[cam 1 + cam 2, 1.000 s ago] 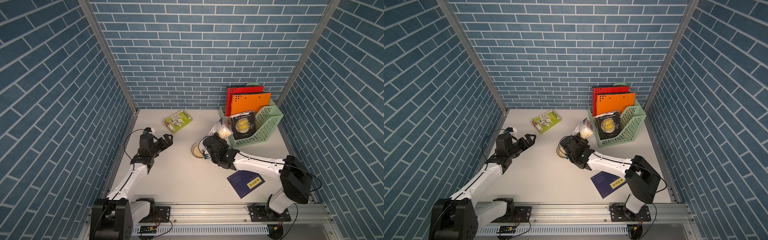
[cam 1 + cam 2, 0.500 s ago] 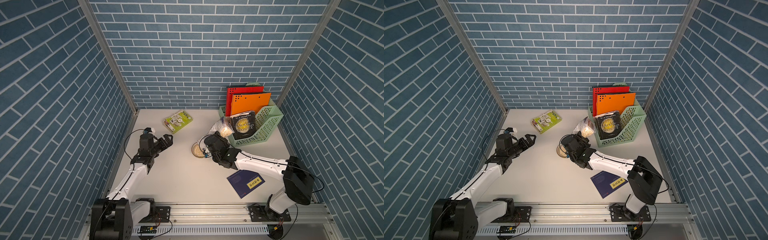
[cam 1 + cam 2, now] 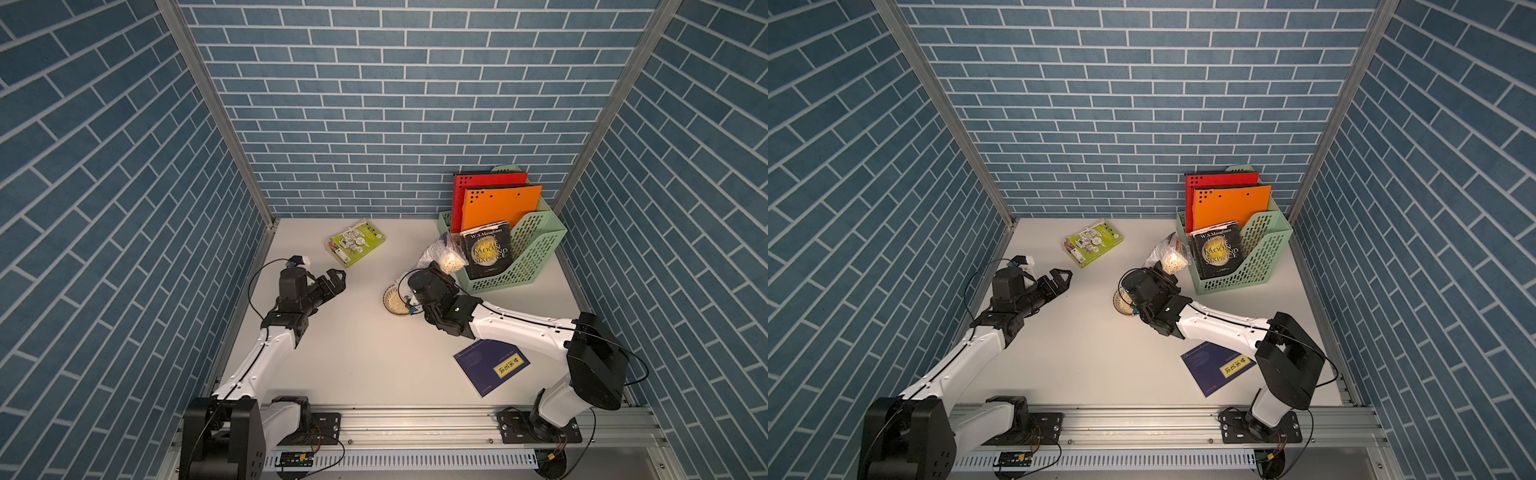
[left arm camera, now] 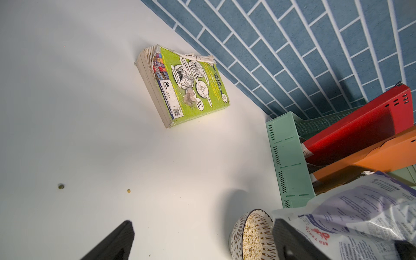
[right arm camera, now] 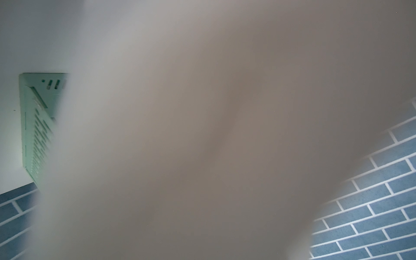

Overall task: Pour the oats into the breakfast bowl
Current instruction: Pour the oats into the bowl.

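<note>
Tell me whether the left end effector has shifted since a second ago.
No. In both top views the left end effector holds the same spot near the green book, jaws open.

left claw (image 3: 336, 280): jaws spread wide | right claw (image 3: 441, 270): clamped, upside down

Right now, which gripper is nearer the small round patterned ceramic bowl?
Right. The right gripper sits just beside the bowl, shut on the white plastic oats pouch; the open left gripper hovers well apart, on the bowl's other side.
</note>
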Robot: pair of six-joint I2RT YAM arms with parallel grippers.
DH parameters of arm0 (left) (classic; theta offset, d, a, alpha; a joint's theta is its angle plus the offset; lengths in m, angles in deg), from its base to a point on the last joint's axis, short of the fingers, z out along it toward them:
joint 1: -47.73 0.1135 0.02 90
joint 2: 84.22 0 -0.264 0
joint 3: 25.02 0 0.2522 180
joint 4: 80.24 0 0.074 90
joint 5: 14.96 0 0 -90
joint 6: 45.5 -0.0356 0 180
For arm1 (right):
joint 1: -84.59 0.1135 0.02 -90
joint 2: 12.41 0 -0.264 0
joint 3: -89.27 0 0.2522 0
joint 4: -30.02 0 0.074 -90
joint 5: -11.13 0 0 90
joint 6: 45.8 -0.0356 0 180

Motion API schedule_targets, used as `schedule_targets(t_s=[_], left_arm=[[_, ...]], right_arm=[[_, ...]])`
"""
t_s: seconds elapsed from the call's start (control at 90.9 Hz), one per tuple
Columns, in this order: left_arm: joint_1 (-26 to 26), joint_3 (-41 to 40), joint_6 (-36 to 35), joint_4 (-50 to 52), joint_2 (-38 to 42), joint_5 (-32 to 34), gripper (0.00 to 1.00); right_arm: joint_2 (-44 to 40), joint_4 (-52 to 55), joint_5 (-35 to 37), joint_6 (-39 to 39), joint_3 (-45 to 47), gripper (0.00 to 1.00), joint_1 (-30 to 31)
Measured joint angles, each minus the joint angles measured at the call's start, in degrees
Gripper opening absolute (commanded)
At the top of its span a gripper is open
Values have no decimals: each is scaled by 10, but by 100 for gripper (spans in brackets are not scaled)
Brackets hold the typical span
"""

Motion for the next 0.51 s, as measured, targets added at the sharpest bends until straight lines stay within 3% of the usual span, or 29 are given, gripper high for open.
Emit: schedule_targets(t_s=[0.506], left_arm=[[0, 1, -6, 0, 0, 0, 100]], right_arm=[[0, 2, 0, 2, 11, 0, 4]])
